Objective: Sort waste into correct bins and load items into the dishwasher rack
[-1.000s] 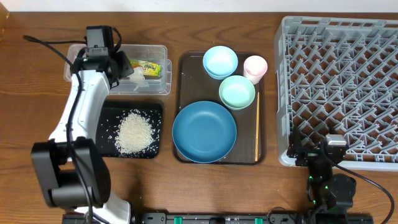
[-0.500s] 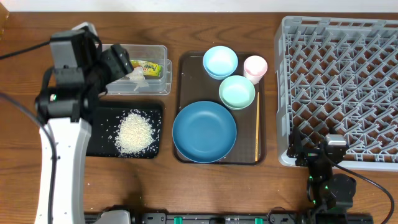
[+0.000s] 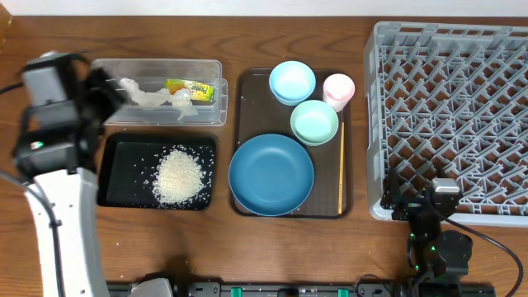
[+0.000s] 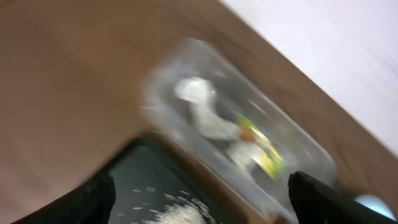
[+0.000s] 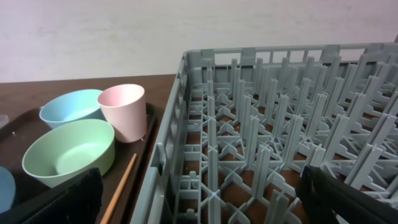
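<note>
The clear tub (image 3: 210, 70) holds crumpled white tissue (image 3: 148, 97) and the yellow-green wrapper (image 3: 188, 87). Rice (image 3: 179, 176) lies heaped in the black tray (image 3: 115, 177). My left gripper (image 3: 97, 92) is open and empty, just left of the tub. Its blurred wrist view shows the tub (image 4: 186, 56), the tissue (image 4: 199, 102) and the wrapper (image 4: 264, 152) between the fingers (image 4: 202, 208). The dark blue plate (image 3: 271, 174), light blue bowl (image 3: 292, 81), mint bowl (image 3: 313, 121), pink cup (image 3: 338, 89) and chopsticks (image 3: 341, 169) sit on the brown tray. My right gripper (image 3: 422, 200) is open at the rack's (image 3: 454, 115) front left corner.
The brown serving tray (image 3: 245, 99) lies between the bins and the grey rack. In the right wrist view the rack's wall (image 5: 168, 143) is right before the open fingers (image 5: 199, 208), with the cup (image 5: 122, 111) and the mint bowl (image 5: 68, 152) to the left.
My left arm has drawn back to the left, off the clear tub. The tissue now lies uncovered in the tub. The right arm has not moved.
</note>
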Controlling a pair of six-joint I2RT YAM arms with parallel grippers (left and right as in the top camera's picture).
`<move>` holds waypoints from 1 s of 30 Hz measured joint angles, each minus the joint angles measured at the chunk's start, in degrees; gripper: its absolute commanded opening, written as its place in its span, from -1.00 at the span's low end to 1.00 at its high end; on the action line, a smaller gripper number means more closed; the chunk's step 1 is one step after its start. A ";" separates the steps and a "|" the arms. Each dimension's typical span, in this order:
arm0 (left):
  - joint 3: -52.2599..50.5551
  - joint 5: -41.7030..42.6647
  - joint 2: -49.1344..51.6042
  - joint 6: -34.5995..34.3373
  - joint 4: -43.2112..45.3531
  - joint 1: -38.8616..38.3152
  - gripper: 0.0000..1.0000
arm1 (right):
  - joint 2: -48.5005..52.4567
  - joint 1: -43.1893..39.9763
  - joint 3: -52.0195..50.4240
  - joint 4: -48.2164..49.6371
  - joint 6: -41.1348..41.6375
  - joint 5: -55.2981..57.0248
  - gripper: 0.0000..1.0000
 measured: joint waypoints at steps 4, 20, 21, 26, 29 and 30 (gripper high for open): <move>0.00 -1.81 0.00 -3.08 -2.47 5.25 0.86 | 0.00 0.00 0.00 0.02 0.00 0.00 0.99; 0.00 -2.64 0.00 -5.35 -2.69 7.85 0.90 | 0.00 0.00 0.00 5.07 9.25 -5.27 0.99; 0.00 -2.71 0.00 -5.35 -2.67 7.85 0.90 | 0.00 0.00 0.00 6.16 12.72 -7.74 0.99; 0.00 -2.78 0.00 -5.35 -2.67 7.85 0.90 | 0.00 0.00 0.00 6.21 36.26 -27.30 0.98; 0.00 -2.75 0.00 -5.35 -2.67 7.85 0.90 | 0.00 0.00 0.00 6.62 46.82 -32.89 0.98; 0.00 -2.78 0.00 -5.35 -2.67 7.85 0.90 | 0.00 0.00 0.00 6.91 50.07 -33.88 0.98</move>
